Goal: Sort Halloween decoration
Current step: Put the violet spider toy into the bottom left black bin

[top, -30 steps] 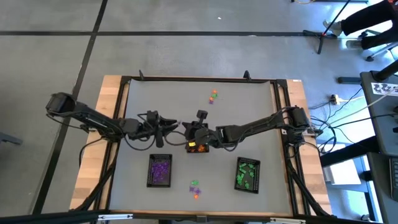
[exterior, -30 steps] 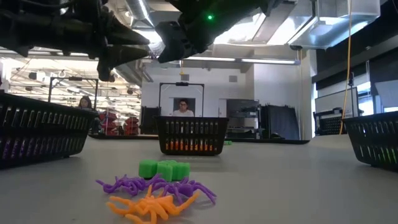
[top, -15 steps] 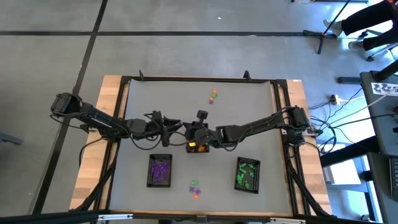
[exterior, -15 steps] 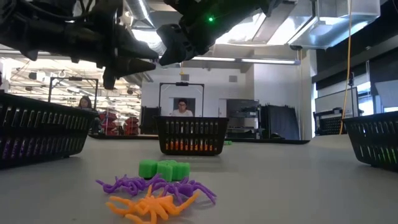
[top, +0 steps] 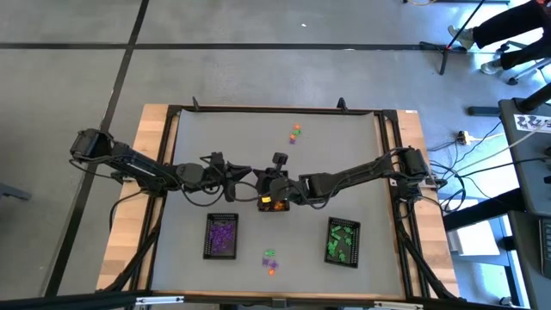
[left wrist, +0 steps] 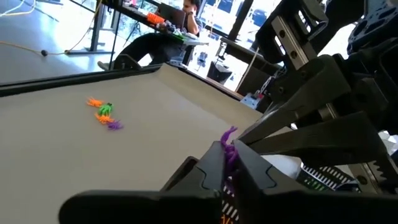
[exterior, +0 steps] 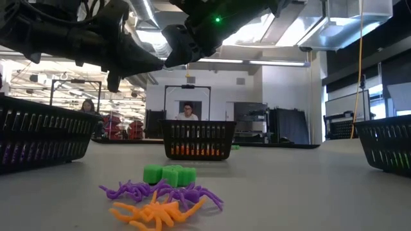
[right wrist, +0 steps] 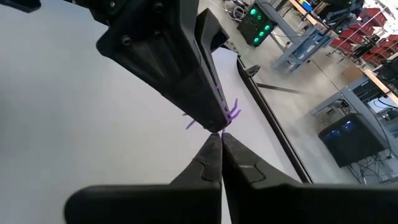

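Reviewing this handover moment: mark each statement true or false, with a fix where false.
1. The left gripper is shut on a purple trinket. True.
2. The right gripper stands wide open. False: its fingers are shut, tips meeting the left gripper's.
3. The tray nearest the left arm holds green pieces. False: it holds purple ones.
4. A loose cluster of trinkets lies on the table outside that tray. True.
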Motion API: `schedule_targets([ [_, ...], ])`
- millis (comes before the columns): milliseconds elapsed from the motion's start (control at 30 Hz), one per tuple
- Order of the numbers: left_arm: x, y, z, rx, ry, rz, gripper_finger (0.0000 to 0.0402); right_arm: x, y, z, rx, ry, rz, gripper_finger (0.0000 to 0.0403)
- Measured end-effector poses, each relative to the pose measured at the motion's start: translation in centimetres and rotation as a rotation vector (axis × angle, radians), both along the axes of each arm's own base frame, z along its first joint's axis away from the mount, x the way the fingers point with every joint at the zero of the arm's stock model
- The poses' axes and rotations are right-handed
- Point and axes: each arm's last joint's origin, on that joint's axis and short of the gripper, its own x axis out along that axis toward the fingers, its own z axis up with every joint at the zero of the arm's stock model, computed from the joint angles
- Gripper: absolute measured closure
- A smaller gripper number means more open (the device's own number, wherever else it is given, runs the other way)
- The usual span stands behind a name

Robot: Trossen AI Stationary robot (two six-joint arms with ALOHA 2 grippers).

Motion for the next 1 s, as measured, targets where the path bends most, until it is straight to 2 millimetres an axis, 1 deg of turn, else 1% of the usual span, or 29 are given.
schedule_targets([
  [133, 0.0, 0.0, 0.0, 0.002, 0.001, -0.001, 0.0399, 0.1, 0.2, -0.1, 0.028, 0.005, 0.053, 0.04],
  [233, 0.0, 0.0, 0.0, 0.023, 0.009, -0.003, 0.04, 0.1, 0.3, -0.1, 0.048, 0.011, 0.091, 0.0383],
  [300, 0.0, 0.0, 0.0, 0.024, 0.009, -0.005, 0.04, 0.0, 0.3, -0.2, 0.042, 0.036, 0.087, 0.0358],
  [400, 0.0, -0.1, 0.1, 0.023, 0.006, -0.025, 0.0401, -0.3, 1.0, 0.4, 0.009, 0.128, 0.064, 0.0306],
  [500, 0.0, -0.2, 0.1, 0.022, 0.005, -0.034, 0.0401, -0.6, 2.2, 1.8, -0.048, 0.195, 0.034, 0.0251],
  [600, 0.0, -0.5, 0.5, 0.041, -0.002, -0.062, 0.0401, -1.5, 3.6, 3.3, -0.072, 0.275, -0.018, 0.0209],
  [700, 0.1, -1.4, 2.2, 0.089, -0.047, -0.149, 0.0401, -3.3, 4.3, 4.9, -0.039, 0.296, -0.058, 0.0191],
  [767, 0.0, -2.2, 3.3, 0.137, -0.003, -0.188, 0.0401, -4.7, 4.1, 5.3, -0.031, 0.302, -0.07, 0.019],
  [833, 0.0, -2.9, 4.6, 0.173, 0.135, -0.181, 0.0401, -6.4, 3.5, 5.2, -0.01, 0.3, -0.085, 0.0197],
  [900, -0.2, -3.8, 6.4, 0.169, 0.294, -0.155, 0.0401, -8.4, 2.8, 4.9, 0.038, 0.282, -0.1, 0.0207],
  [1000, -0.8, -5.5, 8.8, 0.146, 0.464, -0.174, 0.0401, -11.9, 1.9, 4.4, 0.127, 0.184, -0.119, 0.0223],
])
